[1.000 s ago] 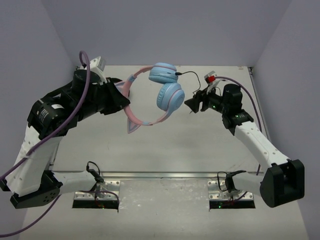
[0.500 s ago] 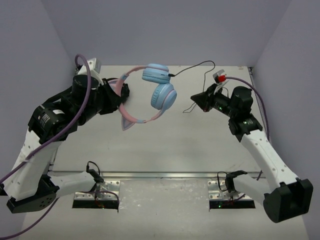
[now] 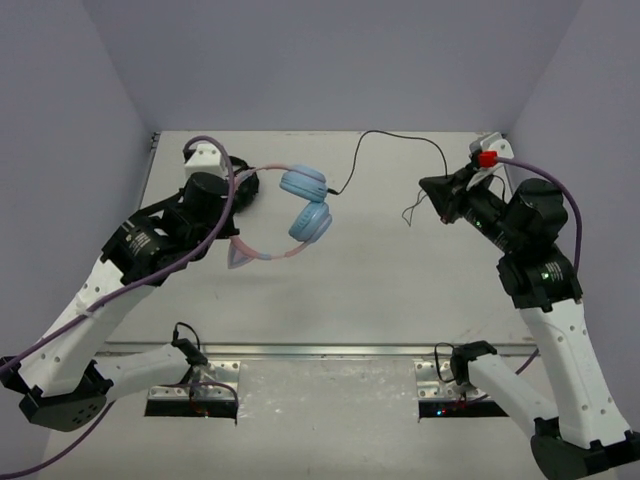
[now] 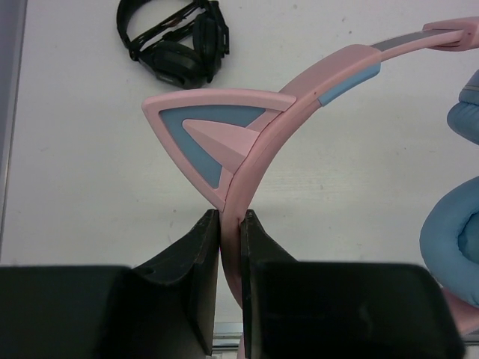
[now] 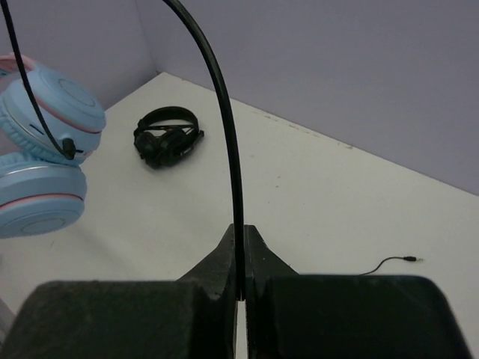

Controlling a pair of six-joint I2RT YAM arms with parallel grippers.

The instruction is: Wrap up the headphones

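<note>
The headphones (image 3: 305,222) hang above the table, light-blue earcups stacked and a pink headband (image 4: 299,90) with a cat ear (image 4: 209,127). My left gripper (image 4: 230,224) is shut on the headband just below that ear, and sits at the band's left end (image 3: 242,188) in the top view. A thin black cable (image 3: 375,132) arcs from the upper earcup (image 5: 52,112) across to my right gripper (image 3: 432,187). That gripper (image 5: 238,239) is shut on the cable (image 5: 224,127). The cable's loose end dangles below the right gripper.
A pair of all-black headphones (image 4: 172,45) lies on the white table at the back left, also visible in the right wrist view (image 5: 166,138). The cable's plug end (image 5: 408,259) rests on the table. Purple walls enclose the table at the back and both sides.
My right gripper closed on the cable and pulled away to the right, drawing the cable out. My left arm carried the headphones leftward and lower.
</note>
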